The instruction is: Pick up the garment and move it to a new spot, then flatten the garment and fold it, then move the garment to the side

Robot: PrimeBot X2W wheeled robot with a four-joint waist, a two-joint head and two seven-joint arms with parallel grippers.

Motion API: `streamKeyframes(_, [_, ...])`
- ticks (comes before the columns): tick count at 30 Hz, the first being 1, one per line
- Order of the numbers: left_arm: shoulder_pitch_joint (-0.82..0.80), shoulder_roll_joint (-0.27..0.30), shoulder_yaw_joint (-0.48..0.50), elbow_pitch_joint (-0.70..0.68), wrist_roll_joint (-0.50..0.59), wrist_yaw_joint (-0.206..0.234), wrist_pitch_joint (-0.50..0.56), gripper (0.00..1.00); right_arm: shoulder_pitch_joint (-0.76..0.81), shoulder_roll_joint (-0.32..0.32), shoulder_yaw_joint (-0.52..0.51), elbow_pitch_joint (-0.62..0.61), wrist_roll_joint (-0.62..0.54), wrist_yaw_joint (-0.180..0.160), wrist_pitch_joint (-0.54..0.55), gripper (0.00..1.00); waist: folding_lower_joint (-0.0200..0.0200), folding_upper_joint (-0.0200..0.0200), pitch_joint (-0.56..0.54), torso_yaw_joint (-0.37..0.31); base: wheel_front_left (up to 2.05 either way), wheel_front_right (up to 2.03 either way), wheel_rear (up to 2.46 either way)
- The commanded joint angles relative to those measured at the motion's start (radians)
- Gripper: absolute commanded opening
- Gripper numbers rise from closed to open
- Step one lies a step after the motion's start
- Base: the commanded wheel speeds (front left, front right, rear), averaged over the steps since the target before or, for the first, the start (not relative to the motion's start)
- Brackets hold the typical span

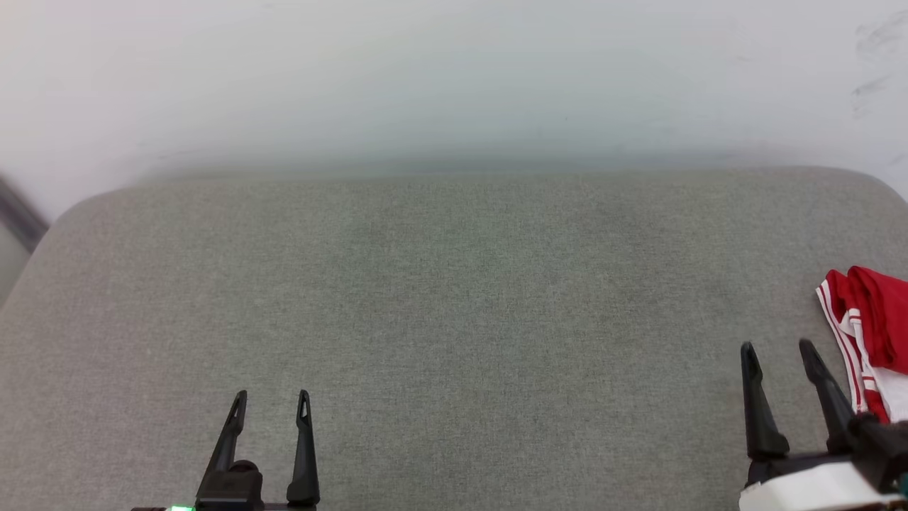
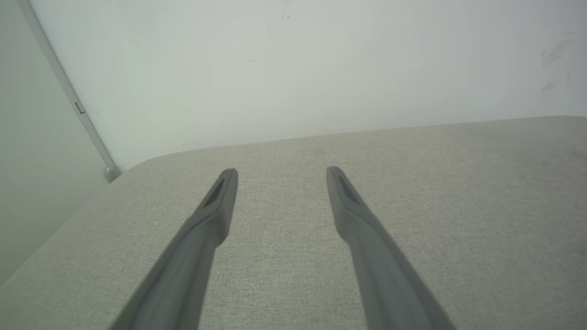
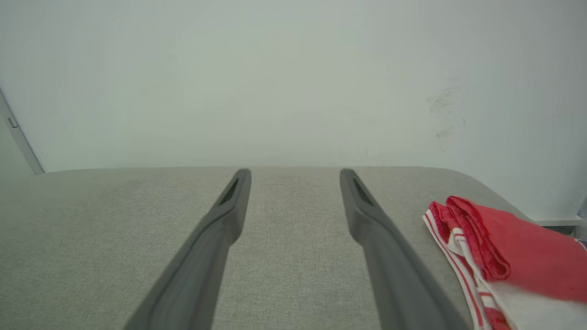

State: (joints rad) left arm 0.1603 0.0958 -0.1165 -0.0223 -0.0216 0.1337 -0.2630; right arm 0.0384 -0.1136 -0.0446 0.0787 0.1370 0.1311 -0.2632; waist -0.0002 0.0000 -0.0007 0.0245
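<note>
Nearest, left gripper (image 1: 272,394) and right gripper (image 1: 777,346), fingers spread, empty — red T-shirt (image 1: 876,319) lower right looks soft, limp — pinch its bunched striped edge.

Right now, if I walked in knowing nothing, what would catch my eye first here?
The red garment with white and striped trim, lying at the far right of the grey padded surface, stands out at once. Next come the left gripper at lower left and the right gripper just beside the garment, both long, dark, open and empty.

light: bright, soft, even | shadows: faint band at wall (image 1: 454,85) foot | focus: wall hazy, cushion (image 1: 454,298) weave sharp
</note>
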Motion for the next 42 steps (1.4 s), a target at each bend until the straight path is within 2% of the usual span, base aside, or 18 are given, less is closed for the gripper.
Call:
streamKeyframes(1, [0.017, -0.001, 0.004, 0.007, -0.003, -0.007, -0.002, 1.0, 0.039, 0.018, -0.008, -0.02, -0.006, -0.001, -0.001, 1.0, 0.0002, 0.0, -0.009, 0.001, 0.0, 0.0, 0.0])
streamKeyframes(11, [0.043, -0.015, 0.022, 0.024, -0.027, -0.047, -0.002, 1.0, 0.134, 0.054, -0.011, -0.091, 0.001, -0.001, -0.001, 1.0, 0.0002, 0.0, -0.035, 0.002, 0.0, 0.0, 0.0])
streamKeyframes(20, [0.051, -0.028, 0.042, 0.026, -0.025, -0.068, -0.002, 1.0, 0.156, 0.064, -0.008, -0.124, 0.001, -0.001, -0.001, 1.0, 0.0002, 0.0, -0.04, 0.006, 0.0, 0.0, 0.0])
streamKeyframes(21, [0.041, -0.027, 0.039, 0.026, -0.026, -0.068, 0.0, 0.0, 0.147, 0.059, -0.008, -0.118, 0.002, 0.0, 0.0, 0.0, 0.0002, 0.0, -0.041, 0.006, 0.0, 0.0, 0.0])
streamKeyframes(26, [0.041, -0.031, 0.034, 0.07, -0.042, -0.071, 0.007, 0.0, 0.152, 0.059, -0.005, -0.073, 0.018, 0.0, 0.003, 0.0, 0.0002, 0.0, -0.04, 0.005, 0.0, 0.0, 0.0])
streamKeyframes(42, [-0.026, -0.018, 0.055, 0.111, -0.387, -0.111, 0.069, 0.0, 0.087, 0.044, 0.001, -0.024, 0.343, 0.0, 0.066, 0.0, 0.0002, 0.0, -0.035, 0.002, 0.0, 0.0, 0.0])
